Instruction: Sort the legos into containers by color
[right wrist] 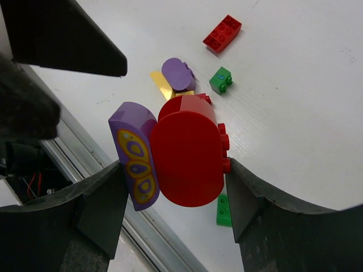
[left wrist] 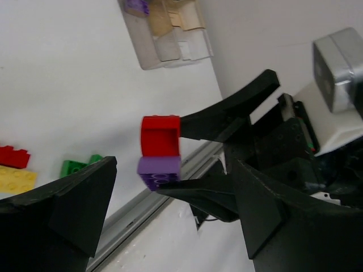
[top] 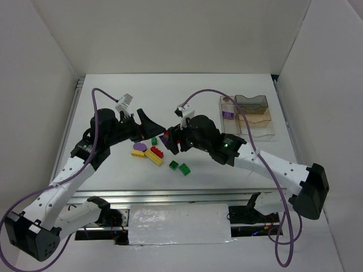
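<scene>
From above, we see the right gripper (top: 171, 140) clenched on a red-and-purple pair (top: 166, 137) beside the released left gripper (top: 146, 127). Loose legos (top: 154, 156) lie on the counter (top: 187, 96), with the containers (top: 258, 131) well apart at right.

In the left wrist view, the red brick (left wrist: 160, 135) sits on the purple brick (left wrist: 159, 171), and our left jaws gape on either side.

In the right wrist view, both bricks fill the grip.

We judge the pair must be pulled apart before sorting. The joint between them is visible, but the compartments are hard to read.

White table (top: 170, 93) enclosed by plain white walls (top: 170, 34).
</scene>
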You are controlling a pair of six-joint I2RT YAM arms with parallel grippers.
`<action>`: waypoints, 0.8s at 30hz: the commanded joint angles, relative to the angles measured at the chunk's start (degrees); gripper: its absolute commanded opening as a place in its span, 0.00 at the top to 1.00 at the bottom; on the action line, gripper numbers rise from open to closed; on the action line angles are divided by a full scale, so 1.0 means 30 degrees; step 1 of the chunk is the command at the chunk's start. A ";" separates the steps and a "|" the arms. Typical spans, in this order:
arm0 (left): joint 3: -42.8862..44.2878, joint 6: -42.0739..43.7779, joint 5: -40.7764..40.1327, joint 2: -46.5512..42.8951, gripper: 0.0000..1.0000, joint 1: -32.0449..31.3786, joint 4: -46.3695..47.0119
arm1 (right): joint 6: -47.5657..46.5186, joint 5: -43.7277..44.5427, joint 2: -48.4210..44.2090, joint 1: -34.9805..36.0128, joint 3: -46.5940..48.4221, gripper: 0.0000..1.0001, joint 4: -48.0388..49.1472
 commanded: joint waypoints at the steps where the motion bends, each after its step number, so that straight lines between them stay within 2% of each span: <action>1: -0.0187 -0.0757 0.1115 -0.0067 0.06 -0.0583 0.2298 | 0.1149 0.1275 -0.0885 0.0208 -0.0056 0.71 0.1165; 5: -0.0540 -0.0933 0.1290 0.0167 0.13 -0.0995 0.2913 | 0.1297 0.1569 -0.0914 0.0324 0.0266 0.71 0.1282; 6: -0.0541 -0.0962 0.1291 0.0400 0.17 -0.1112 0.2886 | 0.1326 0.1598 -0.0914 0.0412 0.0354 0.71 0.1312; 7: -0.0512 -0.0818 0.1349 0.0547 0.27 -0.1200 0.2943 | 0.1356 0.1743 -0.1001 0.0470 0.0355 0.71 0.1515; 9: -0.0162 -0.0641 0.1204 0.1130 0.32 -0.1434 0.2215 | 0.1356 0.2007 -0.1177 0.0587 0.0268 0.71 0.1779; 16: -0.0131 -0.0319 0.0911 0.1544 0.31 -0.1640 0.2271 | 0.1356 0.1745 -0.1500 0.0705 0.0179 0.70 0.2162; 18: 0.0073 -0.0027 0.0589 0.1487 0.25 -0.1669 0.1805 | 0.1356 0.2123 -0.1529 0.0705 0.0150 0.69 0.2075; 19: 0.0133 0.0091 0.0472 0.1428 0.18 -0.1640 0.1627 | 0.1356 0.2387 -0.1501 0.0705 0.0179 0.70 0.1958; 21: 0.0366 0.0325 0.0032 0.1077 0.15 -0.1669 0.1276 | 0.1414 0.3207 -0.1471 0.0705 0.0237 0.70 0.1607; 23: 0.0338 0.0443 -0.0174 0.0871 0.22 -0.1640 0.1273 | 0.1298 0.3063 -0.1558 0.0676 0.0034 0.70 0.1663; 24: 0.0309 0.0502 -0.0116 0.0726 0.29 -0.1669 0.1332 | 0.1355 0.2831 -0.1646 0.0705 -0.0054 0.69 0.1953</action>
